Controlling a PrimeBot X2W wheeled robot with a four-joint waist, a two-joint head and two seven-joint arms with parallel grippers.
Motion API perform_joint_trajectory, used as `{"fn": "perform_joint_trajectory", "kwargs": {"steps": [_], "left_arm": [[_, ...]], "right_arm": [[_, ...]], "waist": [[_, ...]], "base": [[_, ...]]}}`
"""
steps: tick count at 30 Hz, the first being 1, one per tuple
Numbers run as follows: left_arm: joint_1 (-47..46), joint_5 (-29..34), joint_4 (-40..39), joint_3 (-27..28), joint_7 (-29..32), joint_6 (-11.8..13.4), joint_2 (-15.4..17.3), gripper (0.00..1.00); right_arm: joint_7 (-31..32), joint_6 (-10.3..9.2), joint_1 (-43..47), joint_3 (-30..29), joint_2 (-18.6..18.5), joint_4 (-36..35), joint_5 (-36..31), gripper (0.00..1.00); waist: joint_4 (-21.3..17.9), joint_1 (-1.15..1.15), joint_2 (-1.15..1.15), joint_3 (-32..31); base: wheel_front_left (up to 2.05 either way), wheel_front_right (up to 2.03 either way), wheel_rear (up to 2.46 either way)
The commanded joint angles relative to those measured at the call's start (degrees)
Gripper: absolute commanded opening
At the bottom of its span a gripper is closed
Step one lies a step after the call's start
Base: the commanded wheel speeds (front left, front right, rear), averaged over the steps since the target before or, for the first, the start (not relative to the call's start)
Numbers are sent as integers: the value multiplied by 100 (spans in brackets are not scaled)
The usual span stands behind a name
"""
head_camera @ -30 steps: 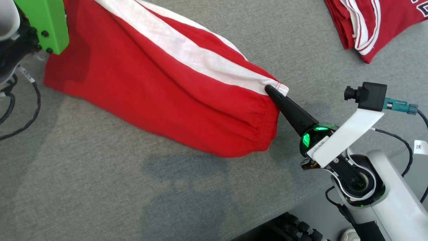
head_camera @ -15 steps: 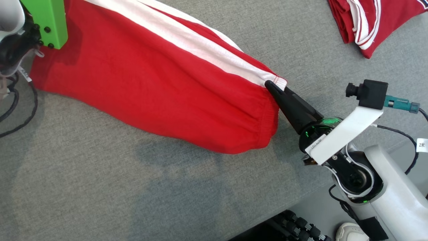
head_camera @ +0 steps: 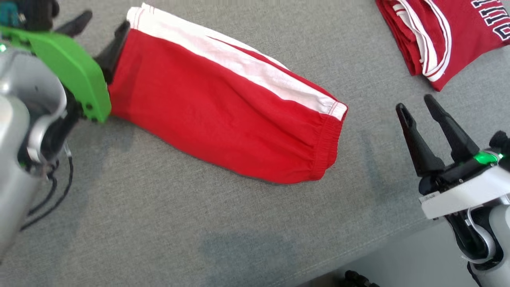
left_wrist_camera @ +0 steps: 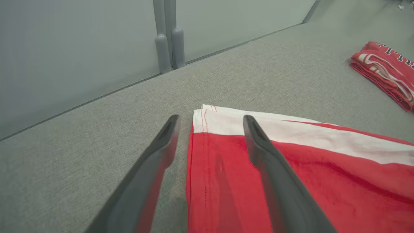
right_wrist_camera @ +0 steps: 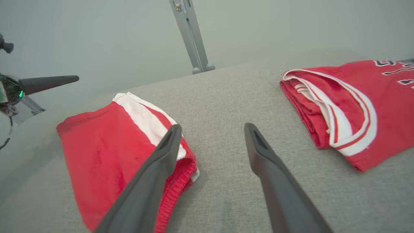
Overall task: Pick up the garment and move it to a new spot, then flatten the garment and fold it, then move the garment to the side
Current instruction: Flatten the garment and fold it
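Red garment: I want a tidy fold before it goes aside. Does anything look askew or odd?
Nothing looks damaged. The red garment lies folded and flat, but at a slant to the near edge of the grey surface, and its elastic band end is puckered. The left gripper and right gripper stand open.

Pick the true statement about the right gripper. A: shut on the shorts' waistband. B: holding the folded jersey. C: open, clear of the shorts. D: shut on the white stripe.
C: the right gripper has its fingers spread, with bare grey surface between it and the red shorts.
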Motion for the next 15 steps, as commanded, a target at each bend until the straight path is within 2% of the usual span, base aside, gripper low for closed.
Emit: {"fn": "perform_joint_trajectory", "kwargs": {"steps": [1, 4, 8, 11, 13, 15], "left_arm": [[368, 21, -70, -23, -189, 86, 56, 100], [1116, 41, -189, -24, -698, 274, 103, 100], [1815, 18, -30, 32, -1465, 446, -136, 100], [1990, 97, 377, 24, -1941, 401, -315, 100], [2034, -60, 700, 67, -2158, 276, -549, 100], [1955, -20, 1027, 52, -2339, 149, -630, 100]], "right_arm": [[-66, 3, 189, -103, 98, -22, -251, 100], [-250, 0, 504, -593, 277, -66, -1013, 100], [-599, 1, 894, -1115, 546, -180, -2171, 100], [-821, 1, 1185, -1338, 716, -304, -3084, 100], [-900, 0, 1340, -1452, 894, -320, -3480, 100], [-932, 0, 1428, -1526, 1071, -321, -3778, 100]], "waist": [[198, 0, 0, -494], [307, 0, 0, -762], [522, 0, 0, -931], [629, 0, 0, -960], [655, 0, 0, -967], [650, 0, 0, -964]], "base": [[0, 0, 0], [0, 0, 0], [0, 0, 0], [0, 0, 0], [0, 0, 0], [0, 0, 0]]}}
